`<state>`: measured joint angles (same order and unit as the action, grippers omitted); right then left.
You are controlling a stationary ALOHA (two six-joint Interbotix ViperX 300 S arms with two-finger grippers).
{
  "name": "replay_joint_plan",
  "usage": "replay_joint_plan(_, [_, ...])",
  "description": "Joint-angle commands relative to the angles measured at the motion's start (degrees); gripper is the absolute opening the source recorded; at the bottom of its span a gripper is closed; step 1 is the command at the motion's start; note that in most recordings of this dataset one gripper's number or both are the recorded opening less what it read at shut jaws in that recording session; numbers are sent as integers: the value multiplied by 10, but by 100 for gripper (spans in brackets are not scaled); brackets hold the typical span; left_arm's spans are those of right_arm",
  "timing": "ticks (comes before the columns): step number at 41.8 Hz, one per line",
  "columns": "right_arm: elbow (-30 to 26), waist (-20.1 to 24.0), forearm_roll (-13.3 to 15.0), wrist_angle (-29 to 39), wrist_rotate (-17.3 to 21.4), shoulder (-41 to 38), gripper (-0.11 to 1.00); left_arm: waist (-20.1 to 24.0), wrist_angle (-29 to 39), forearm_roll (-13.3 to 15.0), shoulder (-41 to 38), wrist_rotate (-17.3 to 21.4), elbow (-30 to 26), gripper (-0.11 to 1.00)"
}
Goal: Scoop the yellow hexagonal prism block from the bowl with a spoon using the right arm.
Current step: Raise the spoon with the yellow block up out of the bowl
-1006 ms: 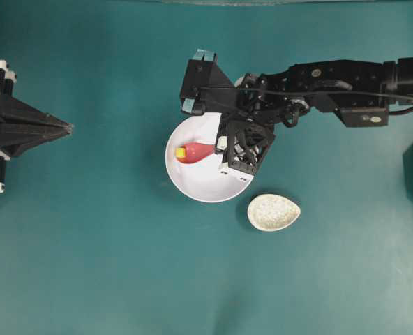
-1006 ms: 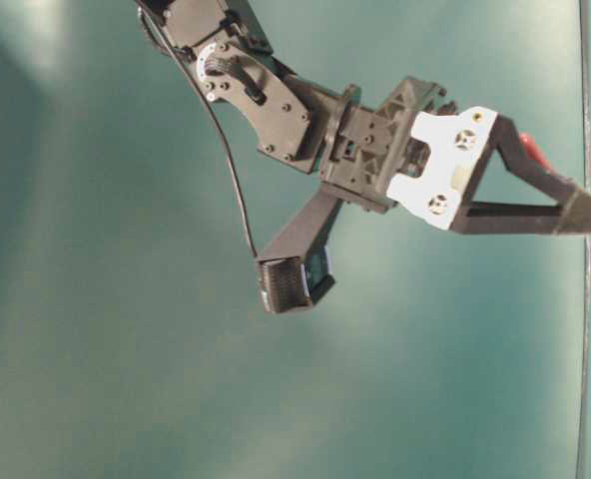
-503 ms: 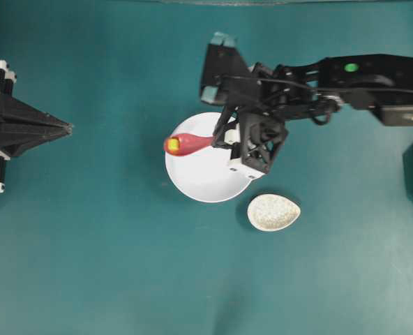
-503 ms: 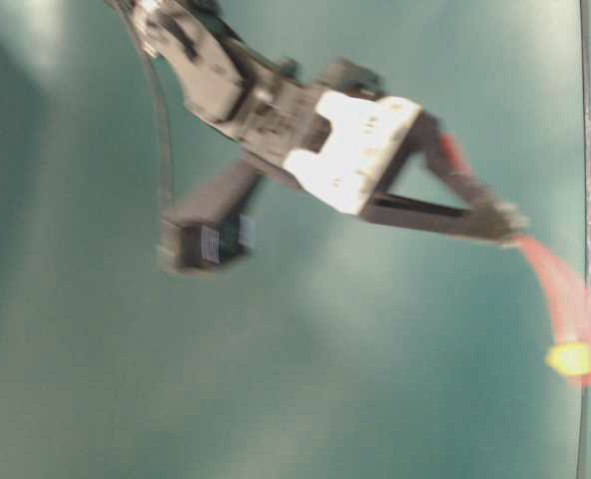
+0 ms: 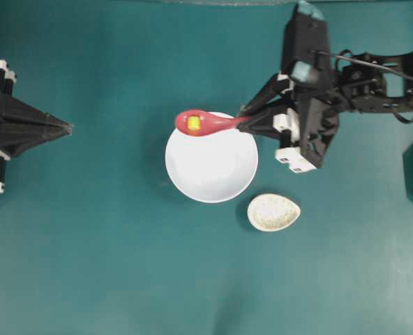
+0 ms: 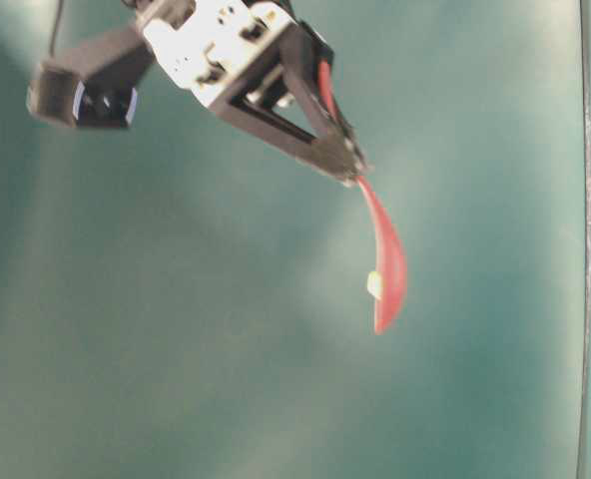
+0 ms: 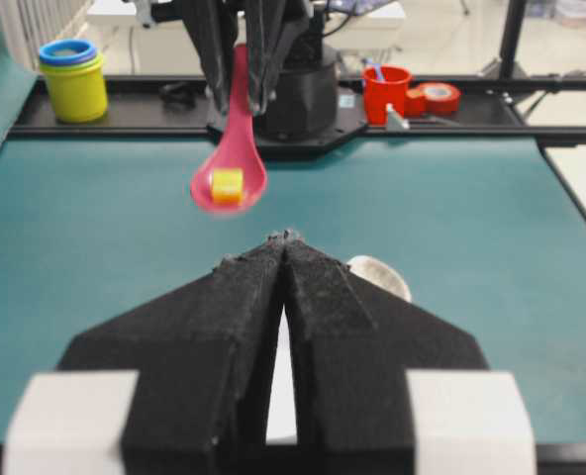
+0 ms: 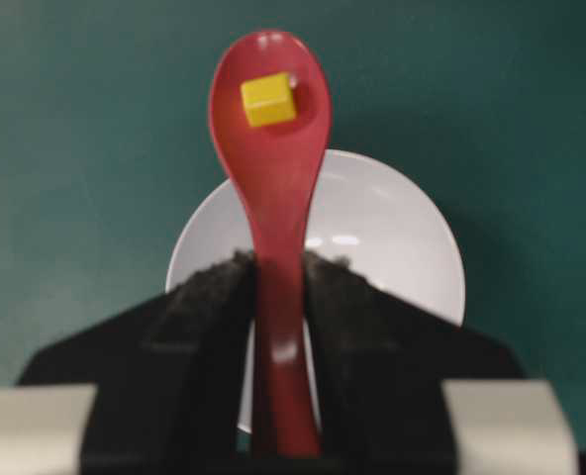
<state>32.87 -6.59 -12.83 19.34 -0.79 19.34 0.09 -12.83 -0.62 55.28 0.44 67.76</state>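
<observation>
The right end effector clamps the glossy pink-red spoon, raised above the plain white bowl; the tiny yellow block sits in its head, apparently steady. Scooping looks done.

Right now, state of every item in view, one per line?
spoon: held by its handle, lifted above the bowl, head up and loaded
yellow hexagonal prism block: sitting in the spoon's head, out of the bowl
bowl: upright on the table, empty
speckled spoon rest: on the table beside the bowl, empty
right gripper: jaws shut on the spoon handle
left gripper: jaws shut, holding nothing
</observation>
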Motion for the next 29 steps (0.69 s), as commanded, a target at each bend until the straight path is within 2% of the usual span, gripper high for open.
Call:
replay_joint_plan(1, [1, 2, 0, -7, 0, 25, 23, -1, -2, -2, -4, 0, -14, 1])
replay_joint_plan(29, [11, 2, 1, -6, -1, 38, 23, -1, -2, -2, -3, -11, -14, 1])
